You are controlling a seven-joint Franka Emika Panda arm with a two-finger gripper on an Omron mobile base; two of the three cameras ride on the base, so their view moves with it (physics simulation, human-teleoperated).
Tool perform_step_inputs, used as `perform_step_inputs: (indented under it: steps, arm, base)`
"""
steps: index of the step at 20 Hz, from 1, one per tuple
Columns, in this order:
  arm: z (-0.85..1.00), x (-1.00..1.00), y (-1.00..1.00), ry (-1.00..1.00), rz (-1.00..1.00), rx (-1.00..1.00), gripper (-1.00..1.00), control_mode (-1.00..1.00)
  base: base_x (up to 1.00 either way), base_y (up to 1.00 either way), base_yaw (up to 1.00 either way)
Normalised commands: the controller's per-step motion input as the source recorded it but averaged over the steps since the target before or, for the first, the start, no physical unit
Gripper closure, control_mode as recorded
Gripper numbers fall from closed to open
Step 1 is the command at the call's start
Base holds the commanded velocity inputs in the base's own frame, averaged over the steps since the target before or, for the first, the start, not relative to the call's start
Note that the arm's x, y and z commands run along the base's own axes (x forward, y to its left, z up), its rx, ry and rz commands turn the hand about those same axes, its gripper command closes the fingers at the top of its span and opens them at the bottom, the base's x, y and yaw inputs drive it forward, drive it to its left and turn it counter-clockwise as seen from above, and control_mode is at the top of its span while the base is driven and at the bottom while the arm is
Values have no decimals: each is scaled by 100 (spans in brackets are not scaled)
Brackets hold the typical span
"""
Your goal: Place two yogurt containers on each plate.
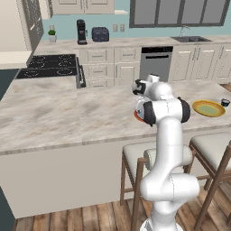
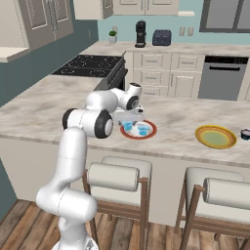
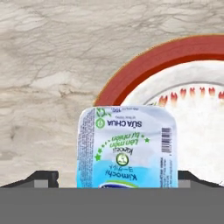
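Task status: judged roughly half complete.

The round white plate with the red-orange rim (image 2: 146,135) lies on the pale marbled stone island counter (image 2: 44,114), directly under the white arm's hand. In the right base view two pale blue boxy yogurt cups sit on it, one (image 2: 128,126) at about 9 o'clock of the plate's centre and the other (image 2: 142,131) just beside it toward 3 o'clock. That plate appears to have its two.

In the hand view, a pale blue cup with a printed foil lid (image 3: 127,151) lies between the two dark fingertips of the two-finger gripper (image 3: 118,178). A fingertip (image 3: 43,178) stands well clear of the cup's side, but the right one is almost against it. The claw is spread wide and has hold of nothing; the cup rests partly over the red rim, toward the plate's 8 o'clock in that view.

The round yellow plate with the pale greenish centre (image 2: 215,136) lies well apart, at 3 o'clock of the red-rimmed plate. Nothing is seen on it. One small dark navy cup with a lighter top (image 2: 245,134) stands on the counter just beside the yellow plate, at its 3 o'clock, touching no plate.

Remaining, in my judgement: both dark cups must go onto the yellow plate. I cannot locate the second dark cup.
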Motion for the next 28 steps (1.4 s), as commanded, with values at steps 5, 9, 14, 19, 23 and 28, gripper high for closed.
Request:
perform_step_inputs:
  steps: [5, 9, 14, 19, 23, 28]
  arm:
    - [43, -11, 0, 0, 0, 0, -100, -100]
    - [44, -9, 0, 0, 0, 0, -100, -100]
    - [38, -54, 0, 0, -1, 0, -100, -100]
    - [36, -84, 0, 0, -8, 0, -100, -100]
    - [32, -99, 2, 0, -10, 0, -100, -100]
    - [50, -72, 24, 0, -16, -5, -100, -100]
  base:
    - [0, 0, 0]
    - [0, 0, 0]
    - [0, 0, 0]
    - [0, 0, 0]
    - [0, 0, 0]
    - [0, 0, 0]
